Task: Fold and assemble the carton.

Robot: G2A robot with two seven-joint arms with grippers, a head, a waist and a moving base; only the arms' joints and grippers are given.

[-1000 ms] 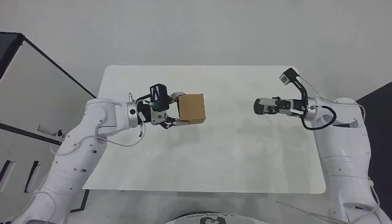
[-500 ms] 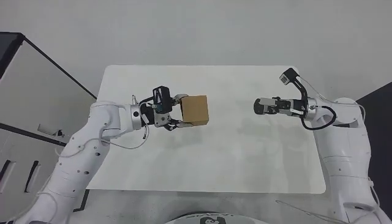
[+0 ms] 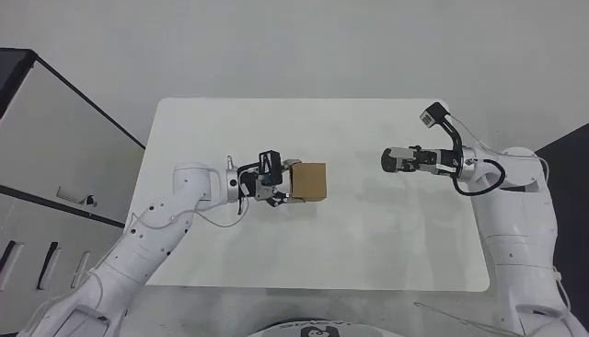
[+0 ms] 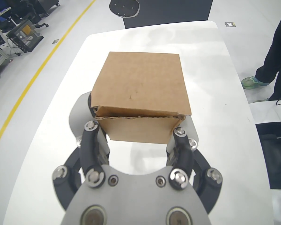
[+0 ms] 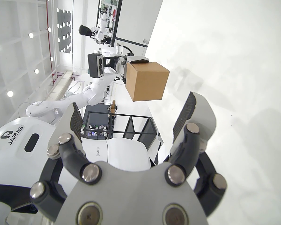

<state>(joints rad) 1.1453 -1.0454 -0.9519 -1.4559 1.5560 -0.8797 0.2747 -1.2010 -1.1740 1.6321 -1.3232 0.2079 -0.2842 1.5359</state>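
Left gripper (image 3: 287,182), top view: clamped on the near end of the brown carton (image 3: 310,181), one finger on each side wall, over the white desk (image 3: 368,245). Right gripper (image 3: 386,161) facing it from well apart, holding nothing. Cannot tell from above whether resting on the desk or held just off it.

Left wrist view: fingers (image 4: 80,111) pressed flat against both side walls at the end nearest the gripper, with the body of the carton (image 4: 140,83) running straight ahead. Squared and closed on top. At the near end, a ragged corrugated edge and a dark slit under the top panel, so probably a flap not fully tucked.

Right wrist view: spread wide, ribbed pads (image 5: 186,113) apart with only air between. Carton (image 5: 146,81) far ahead, sharp-cornered, caught at its far end by the other gripper.

Handling, as a judgement:
- **Weight:** hollow corrugated card, so probably very light.
- **Stiffness:** stiff along folds and corners, yielding in the middle of a panel.
- **Grip:** matte, so unlikely to slip between ribbed pads.
- **Where to hold:** best taken across two opposite walls, close to an edge, with a modest squeeze.
- **What to avoid:** hard pressure mid-panel, likely to dent the wall or spring the loose flap.
- **Closing the open end:** better to press the flap near its crease while bracing the opposite end.
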